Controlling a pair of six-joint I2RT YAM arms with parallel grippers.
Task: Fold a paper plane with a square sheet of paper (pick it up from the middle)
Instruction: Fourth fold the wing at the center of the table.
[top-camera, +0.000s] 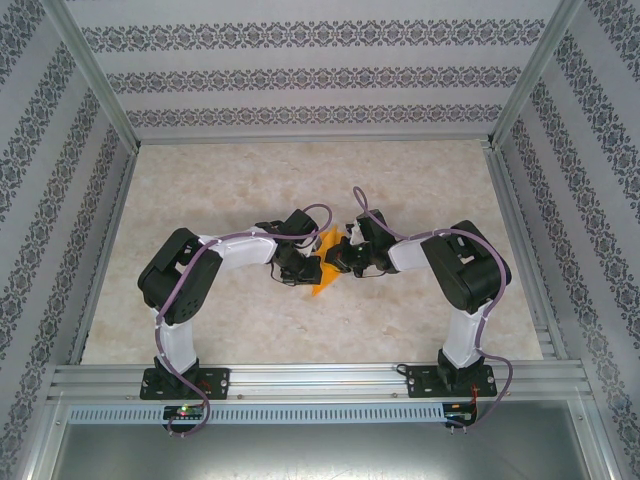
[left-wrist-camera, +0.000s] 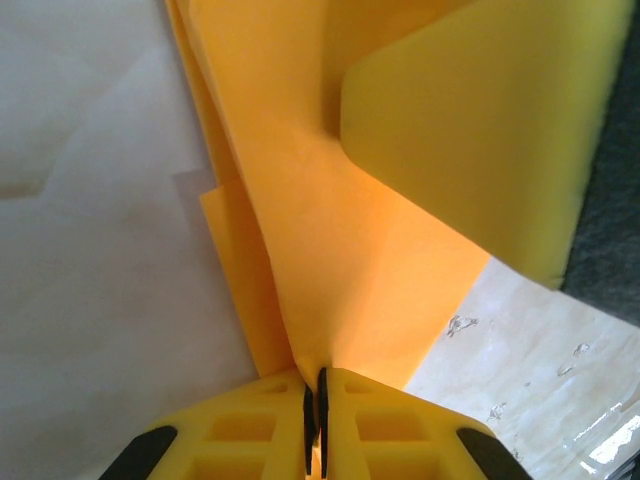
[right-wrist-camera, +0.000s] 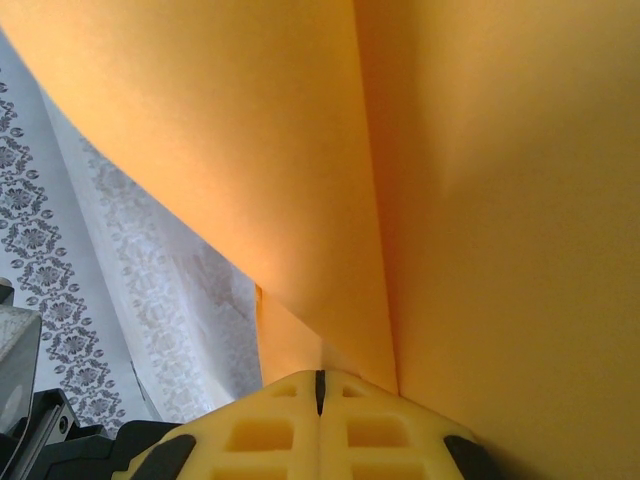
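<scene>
The square sheet of paper (top-camera: 328, 243) is orange and folded into layers, resting on the table between both arms at mid-table. My left gripper (top-camera: 303, 270) is shut on its lower edge, with the folds fanning up from the closed fingertips (left-wrist-camera: 316, 385). The paper (left-wrist-camera: 330, 230) shows a long crease. My right gripper (top-camera: 335, 262) faces the left one; one of its yellow fingers (left-wrist-camera: 480, 120) lies against the sheet. In the right wrist view the jaws (right-wrist-camera: 320, 385) are shut at the base of the paper (right-wrist-camera: 300, 150). Whether it has a paper plane's shape I cannot tell.
The pale marbled table top (top-camera: 300, 180) stretches behind and beside the arms, also seen below the paper (left-wrist-camera: 520, 340). Aluminium rails (top-camera: 300, 375) frame it, with patterned walls (right-wrist-camera: 60, 250) on three sides.
</scene>
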